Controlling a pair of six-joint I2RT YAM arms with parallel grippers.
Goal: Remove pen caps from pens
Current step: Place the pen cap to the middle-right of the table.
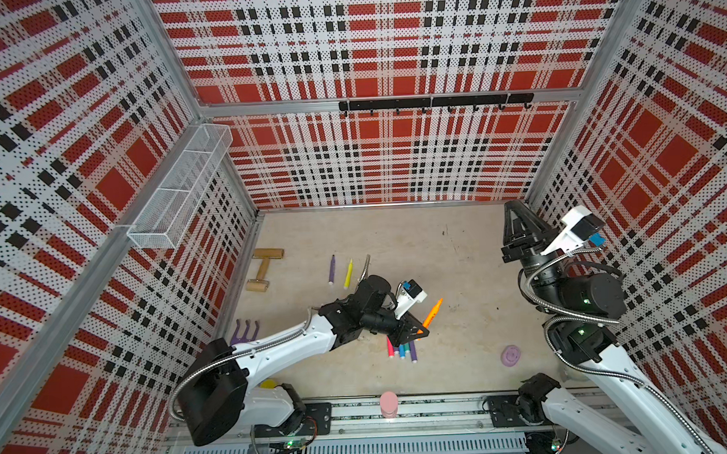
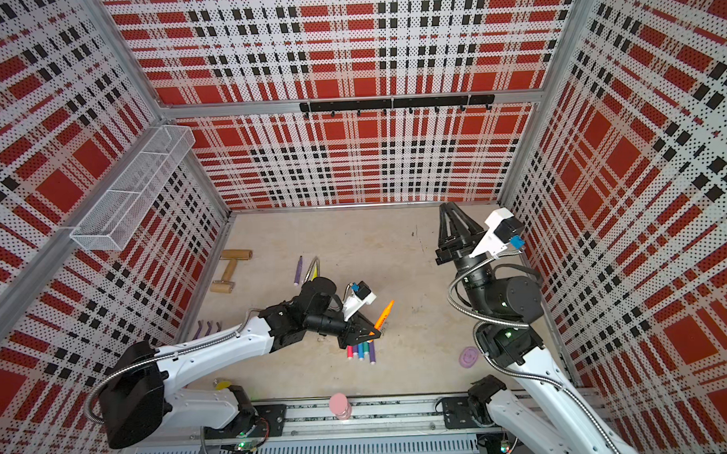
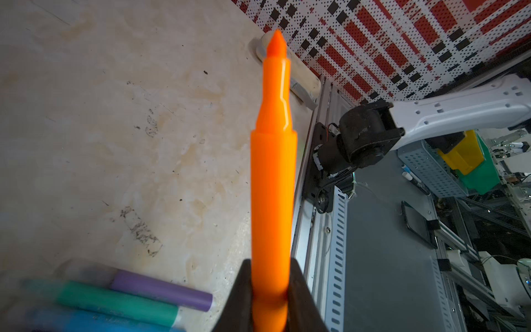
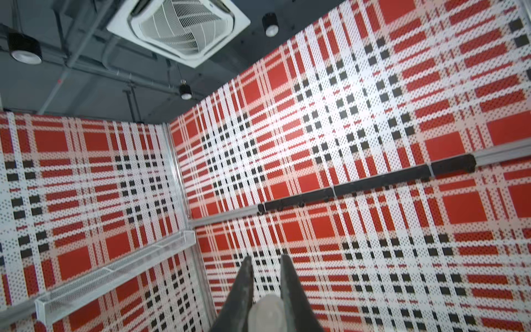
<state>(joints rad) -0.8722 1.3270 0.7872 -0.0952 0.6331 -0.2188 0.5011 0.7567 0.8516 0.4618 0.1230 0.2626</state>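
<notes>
We count eight pens: orange pen (image 1: pixel 433 313) gripped by our left hand (image 1: pixel 417 332), five-pen cluster (image 1: pixel 401 352) partly hidden beneath it, purple pen (image 1: pixel 332 270) and yellow pen (image 1: pixel 348 274). Our right hand (image 4: pixel 265 260) pinches one pale cap (image 4: pixel 265 313).

My orange pen (image 3: pixel 273 172) looks glossy, smooth plastic; pen cap (image 4: pixel 265 313) frosted plastic; tabletop (image 3: pixel 115 129) matt, scuffed; wooden roller (image 1: pixel 267 253) at nine o'clock.

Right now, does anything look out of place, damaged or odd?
Mildly. Dark scribbles mark the table by the pens, and the pink cylinder stands alone at the table's front edge. Otherwise, nothing.
</notes>
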